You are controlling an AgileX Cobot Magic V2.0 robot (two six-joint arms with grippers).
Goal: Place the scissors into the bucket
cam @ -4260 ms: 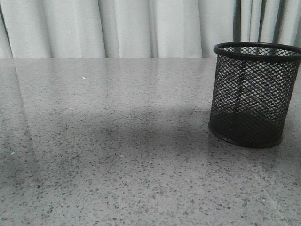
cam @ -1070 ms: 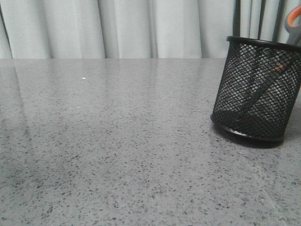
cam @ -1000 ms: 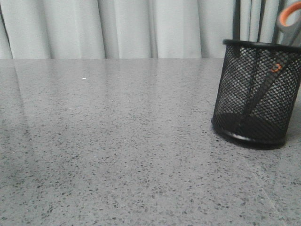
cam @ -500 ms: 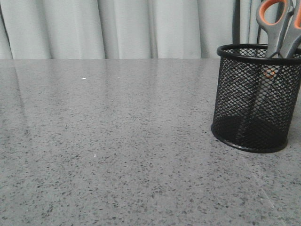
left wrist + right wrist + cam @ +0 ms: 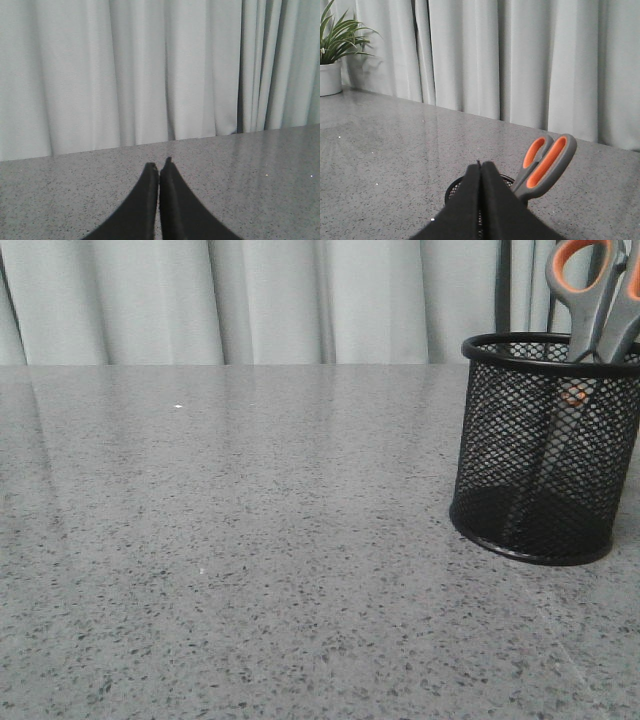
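The scissors (image 5: 588, 290) stand blades-down inside the bucket (image 5: 500, 460), a black wire-mesh cup at the right of the front view. Their grey, orange-lined handle loops stick out above its rim and lean against it. In the right wrist view the scissors (image 5: 547, 165) and a bit of the bucket rim (image 5: 454, 187) show just behind my right gripper (image 5: 480, 166), whose jaws are pressed together with nothing between them. My left gripper (image 5: 159, 165) is also shut and empty, over bare tabletop. Neither gripper shows in the front view.
The grey speckled tabletop (image 5: 250, 540) stretches left of the bucket. Pale curtains (image 5: 250, 300) hang behind the table's far edge. A potted plant in a white pot (image 5: 330, 75) stands on the table far from the bucket, in the right wrist view.
The bucket stood empty earlier. The scissors came down into it, it tilted and shifted, then settled upright. Nothing differs over the last half second.
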